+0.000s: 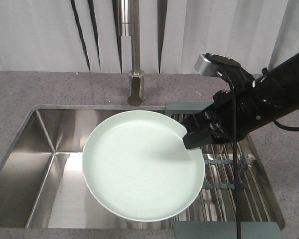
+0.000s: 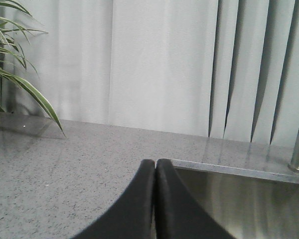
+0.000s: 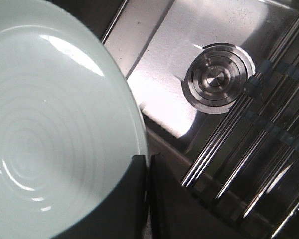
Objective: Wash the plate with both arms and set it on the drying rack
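Note:
The pale mint-green plate [image 1: 142,167] hangs over the steel sink [image 1: 45,149], held tilted by its right rim. My right gripper [image 1: 192,139] is shut on that rim, one finger over the plate's face and one under it. In the right wrist view the plate [image 3: 55,124] fills the left half, and the gripper [image 3: 147,159] pinches its edge. The drying rack [image 1: 229,194] with metal rods lies over the sink's right end, under the right arm [image 1: 269,99]. My left gripper [image 2: 155,164] is shut on nothing, over the counter by the sink's left edge, and is out of the front view.
A steel tap [image 1: 134,55] rises behind the sink. The round drain [image 3: 218,78] shows in the sink floor beside the rack rods [image 3: 249,149]. Grey speckled counter [image 1: 20,94] surrounds the sink. A leafy plant [image 2: 10,64] stands at the far left by the curtain.

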Available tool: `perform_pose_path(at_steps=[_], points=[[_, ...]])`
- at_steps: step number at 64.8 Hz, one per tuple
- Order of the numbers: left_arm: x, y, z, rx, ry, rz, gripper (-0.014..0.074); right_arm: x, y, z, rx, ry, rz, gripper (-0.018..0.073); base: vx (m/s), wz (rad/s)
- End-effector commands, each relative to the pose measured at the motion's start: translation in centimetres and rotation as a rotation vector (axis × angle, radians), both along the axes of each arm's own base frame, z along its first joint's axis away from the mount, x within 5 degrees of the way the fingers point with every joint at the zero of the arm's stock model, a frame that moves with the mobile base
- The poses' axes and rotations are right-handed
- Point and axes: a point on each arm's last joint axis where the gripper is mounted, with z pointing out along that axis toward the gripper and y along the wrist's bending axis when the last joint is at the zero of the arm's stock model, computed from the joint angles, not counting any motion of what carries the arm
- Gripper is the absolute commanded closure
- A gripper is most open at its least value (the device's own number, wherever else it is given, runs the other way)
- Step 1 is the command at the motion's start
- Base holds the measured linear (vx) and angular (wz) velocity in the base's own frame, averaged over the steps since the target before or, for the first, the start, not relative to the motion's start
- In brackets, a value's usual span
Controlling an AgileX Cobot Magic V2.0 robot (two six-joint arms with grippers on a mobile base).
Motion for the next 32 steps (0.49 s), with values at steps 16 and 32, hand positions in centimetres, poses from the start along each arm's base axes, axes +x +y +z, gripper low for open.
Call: perform_pose_path(at_steps=[16, 32], points=[[-0.38, -0.01, 1.54, 0.0, -0.115, -0.002, 0.0603, -0.52, 0.03, 2.16, 0.064, -0.073, -0.013, 0.0564, 0.05, -0.06], [-0.38, -0.01, 1.54, 0.0, -0.115, -0.002, 0.0603, -0.52, 0.03, 2.16, 0.064, -0.073, -0.013, 0.0564, 0.05, -0.05]])
